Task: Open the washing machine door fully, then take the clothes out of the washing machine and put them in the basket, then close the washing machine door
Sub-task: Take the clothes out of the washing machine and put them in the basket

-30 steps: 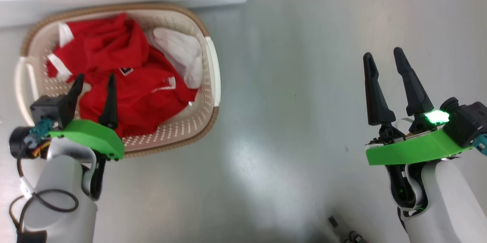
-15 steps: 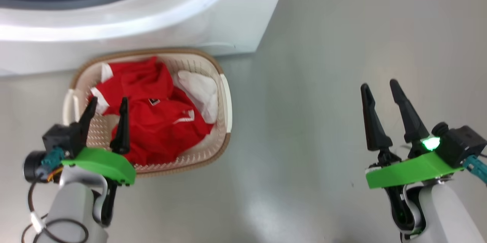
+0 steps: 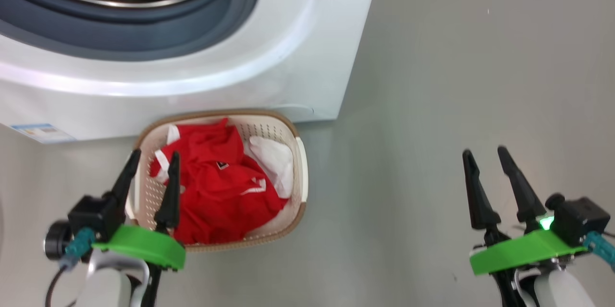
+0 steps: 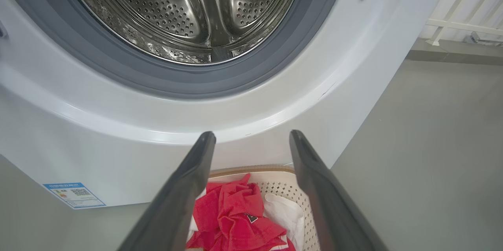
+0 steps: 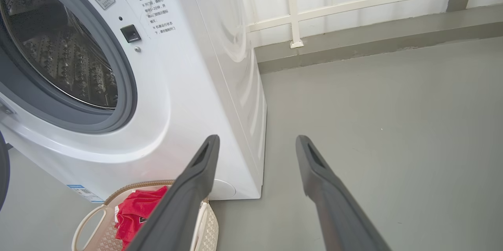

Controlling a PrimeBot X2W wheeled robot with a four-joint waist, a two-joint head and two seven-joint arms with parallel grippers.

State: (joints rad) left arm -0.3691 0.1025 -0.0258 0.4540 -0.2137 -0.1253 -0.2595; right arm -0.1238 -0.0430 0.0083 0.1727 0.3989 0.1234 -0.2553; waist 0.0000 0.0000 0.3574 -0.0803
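The washing machine (image 3: pixel 269 71) stands with its mouth uncovered, and its steel drum (image 4: pixel 184 7) looks empty inside the grey-blue seal. A black sliver at the left edge of the right wrist view looks like the swung-out washing machine door (image 5: pixel 2 172). The basket (image 3: pixel 300 163) sits on the floor against the machine's front. The clothes lie in it: a red shirt (image 3: pixel 216 187) and a white cloth (image 3: pixel 276 163). My left gripper (image 3: pixel 154 155) hangs open and empty above the basket's near-left rim. My right gripper (image 3: pixel 484 152) is open and empty over bare floor, far right of the basket.
Grey floor (image 3: pixel 432 105) stretches to the right of the machine. A white railing (image 5: pixel 334 3) on a low kerb runs behind it. A blue sticker (image 3: pixel 41 131) marks the machine's lower left front.
The head camera has tilted up, bringing the machine's front and drum into the picture and sliding the basket lower. Both grippers stay open and empty.
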